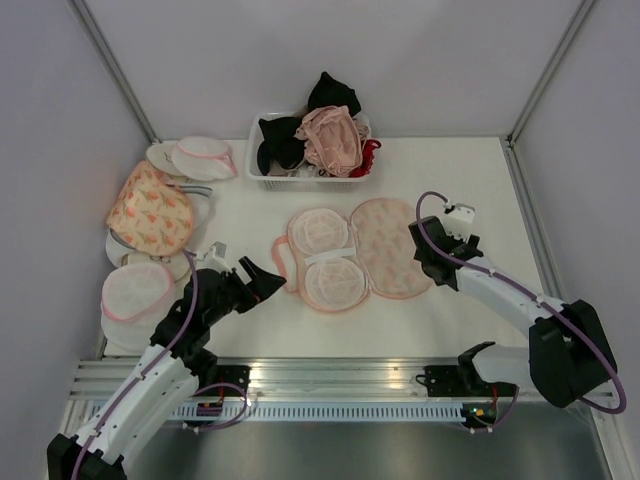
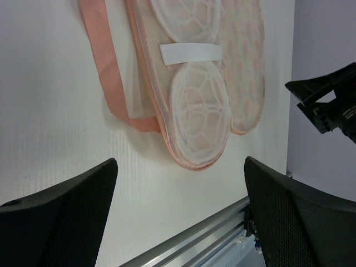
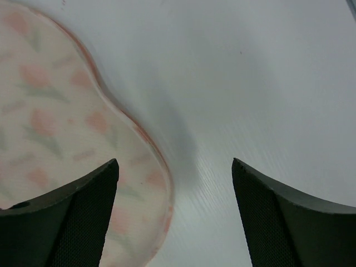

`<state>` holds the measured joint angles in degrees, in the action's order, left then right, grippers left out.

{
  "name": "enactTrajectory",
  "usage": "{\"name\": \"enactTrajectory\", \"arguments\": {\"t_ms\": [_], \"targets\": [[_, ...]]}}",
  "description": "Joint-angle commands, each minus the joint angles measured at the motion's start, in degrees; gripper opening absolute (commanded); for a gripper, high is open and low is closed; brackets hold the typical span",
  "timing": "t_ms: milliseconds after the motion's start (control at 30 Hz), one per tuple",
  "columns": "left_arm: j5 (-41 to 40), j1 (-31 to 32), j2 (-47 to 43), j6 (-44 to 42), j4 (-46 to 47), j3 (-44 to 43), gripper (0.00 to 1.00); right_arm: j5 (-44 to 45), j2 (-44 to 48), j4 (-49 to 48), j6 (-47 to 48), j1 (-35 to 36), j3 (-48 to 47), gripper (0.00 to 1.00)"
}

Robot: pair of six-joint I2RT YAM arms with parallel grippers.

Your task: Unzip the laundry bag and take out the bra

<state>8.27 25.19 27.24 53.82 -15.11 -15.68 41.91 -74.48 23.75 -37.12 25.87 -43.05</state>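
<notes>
The laundry bag point(image 1: 390, 245) lies unzipped and spread flat mid-table. Its right half shows the peach leaf print; its left half is white mesh cups with a white band. Pale salmon-pink shows through the mesh, and a salmon carrying strap of the bag point(image 1: 283, 262) sticks out to the left. That strap also shows in the left wrist view point(image 2: 105, 78), beside the bag point(image 2: 245, 61). My left gripper point(image 1: 262, 280) point(image 2: 181, 167) is open and empty, just left of the strap. My right gripper point(image 1: 428, 258) point(image 3: 175, 167) is open and empty over the bag's right edge point(image 3: 50, 111).
A white basket point(image 1: 262, 178) at the back holds black, pink and red bras. A second, closed leaf-print pouch point(image 1: 150, 210) and several white mesh pouches point(image 1: 135, 290) are piled at the left. The metal rail point(image 1: 330, 375) runs along the near edge.
</notes>
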Motion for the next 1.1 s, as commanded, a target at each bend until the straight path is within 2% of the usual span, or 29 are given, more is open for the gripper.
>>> {"name": "enactTrajectory", "arguments": {"t_ms": [0,133,300,400,433,500,533,600,733,833,1067], "targets": [[2.01,-0.14,0.62,-2.58,2.28,-2.69,0.97,-1.48,4.94,1.13,-6.03,-0.12,4.19,0.82],[2.01,-0.23,0.27,-2.49,1.84,-2.60,0.97,-4.99,7.15,-1.24,-7.08,-0.12,9.81,0.69],[1.83,-0.14,0.00,-2.49,1.14,-2.86,0.97,-9.20,4.97,-7.30,-6.74,-0.12,14.21,0.63],[1.31,-0.23,-0.44,-2.76,0.35,-2.86,0.97,-11.93,2.59,-8.36,-6.38,-0.12,13.34,0.62],[1.22,-0.23,-0.61,-2.76,0.35,-2.86,0.97,-12.64,2.41,-8.80,-6.64,-0.12,13.43,0.58],[1.22,-0.23,-0.70,-2.76,0.17,-2.77,0.97,-13.08,1.88,-10.03,-7.17,-0.12,13.69,0.40],[1.22,-0.23,-0.61,-2.76,0.17,-2.77,0.97,-13.08,1.62,-10.56,-7.09,-0.20,13.78,0.24],[1.22,-0.23,-0.70,-2.76,0.09,-2.77,0.97,-12.82,0.48,-9.87,-7.17,-0.20,13.08,0.01],[0.96,-0.23,-1.05,-3.20,-0.71,-3.21,0.97,-11.77,0.73,-8.46,-7.26,-0.20,12.20,0.00],[0.78,-0.23,-1.58,-3.37,-1.23,-3.65,0.97,-9.31,4.33,-5.83,-8.14,-0.12,12.29,0.01],[0.25,-0.14,-2.37,-3.90,-2.29,-4.09,0.97,-1.75,25.75,5.06,-5.95,-0.20,9.74,0.00]]}}
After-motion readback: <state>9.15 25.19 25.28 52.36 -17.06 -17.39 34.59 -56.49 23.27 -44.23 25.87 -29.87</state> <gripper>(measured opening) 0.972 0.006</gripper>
